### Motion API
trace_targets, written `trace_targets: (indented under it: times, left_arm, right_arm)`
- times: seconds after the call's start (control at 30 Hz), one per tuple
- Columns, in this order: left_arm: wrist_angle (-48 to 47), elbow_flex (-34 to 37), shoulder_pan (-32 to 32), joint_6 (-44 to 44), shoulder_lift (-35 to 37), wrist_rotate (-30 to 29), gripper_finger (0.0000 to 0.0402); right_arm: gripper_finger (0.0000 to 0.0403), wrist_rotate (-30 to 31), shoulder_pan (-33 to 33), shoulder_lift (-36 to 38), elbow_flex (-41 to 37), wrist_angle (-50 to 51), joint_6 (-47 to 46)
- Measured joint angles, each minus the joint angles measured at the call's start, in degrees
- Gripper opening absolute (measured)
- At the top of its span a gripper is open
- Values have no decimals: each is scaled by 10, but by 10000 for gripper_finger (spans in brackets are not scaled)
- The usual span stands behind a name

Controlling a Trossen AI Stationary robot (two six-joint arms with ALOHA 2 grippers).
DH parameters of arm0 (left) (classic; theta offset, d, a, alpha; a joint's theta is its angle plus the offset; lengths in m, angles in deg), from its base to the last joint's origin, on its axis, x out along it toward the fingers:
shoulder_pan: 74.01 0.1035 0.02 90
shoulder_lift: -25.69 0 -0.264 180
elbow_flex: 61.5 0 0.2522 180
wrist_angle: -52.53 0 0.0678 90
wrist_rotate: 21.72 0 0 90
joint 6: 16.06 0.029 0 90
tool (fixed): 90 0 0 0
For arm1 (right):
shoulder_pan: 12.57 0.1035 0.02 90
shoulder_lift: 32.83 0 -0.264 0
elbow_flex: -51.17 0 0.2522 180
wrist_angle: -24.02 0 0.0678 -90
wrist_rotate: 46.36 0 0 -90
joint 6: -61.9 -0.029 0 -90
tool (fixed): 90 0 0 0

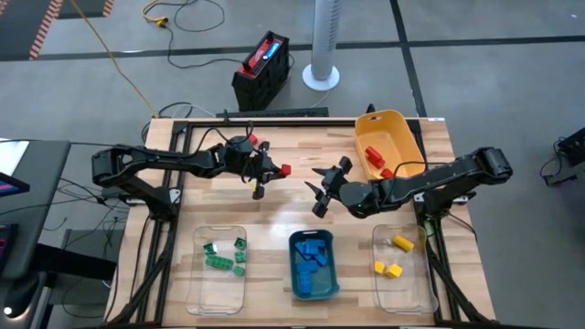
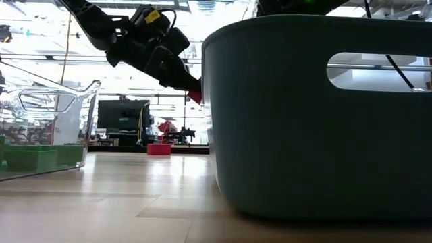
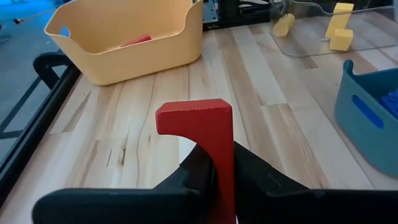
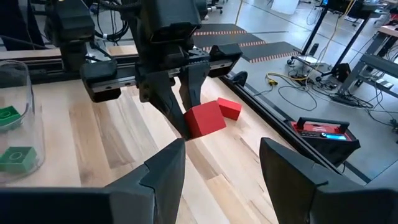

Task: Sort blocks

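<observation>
My left gripper (image 1: pixel 276 172) is over the middle of the table, shut on a red block (image 1: pixel 285 170), which also shows in the left wrist view (image 3: pixel 196 124). My right gripper (image 1: pixel 323 188) hovers just to its right, open, its fingers facing that block (image 4: pixel 204 119). A second red block (image 4: pixel 230 109) lies flat on the table beyond it. The yellow bin (image 1: pixel 399 128) at the far right holds red blocks (image 1: pixel 373 153). Along the near edge, green blocks (image 1: pixel 219 260), blue blocks (image 1: pixel 315 259) and yellow blocks (image 1: pixel 393 269) lie in their bins. My left gripper pinches the red block between its two fingers (image 3: pixel 200 177) by the block's rear part (image 3: pixel 225 163). The front end (image 3: pixel 193 117) sticks out past the fingertips. The fingers slant down from the table's left. The block (image 2: pixel 195 94) is lifted clear of the table.
A clear bin (image 1: pixel 203 292) sits near left, a teal bin (image 1: pixel 327 285) near middle and a clear bin (image 1: pixel 416 291) near right. The teal bin's wall (image 2: pixel 317 121) fills most of the low view. Bare wood lies between the grippers and the near bins.
</observation>
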Motion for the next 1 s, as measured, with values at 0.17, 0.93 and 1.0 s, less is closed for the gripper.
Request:
trace_targets:
  times: [0.17,0.93,1.0]
  left_arm:
    - [1,0,0,5,0,0,38]
    - [-4,0,0,6,0,0,38]
    - [-4,0,0,6,0,0,38]
  right_arm:
    - [216,10,9,0,0,2,0]
    - [216,11,10,0,0,3,-5]
    - [216,11,11,0,0,3,-6]
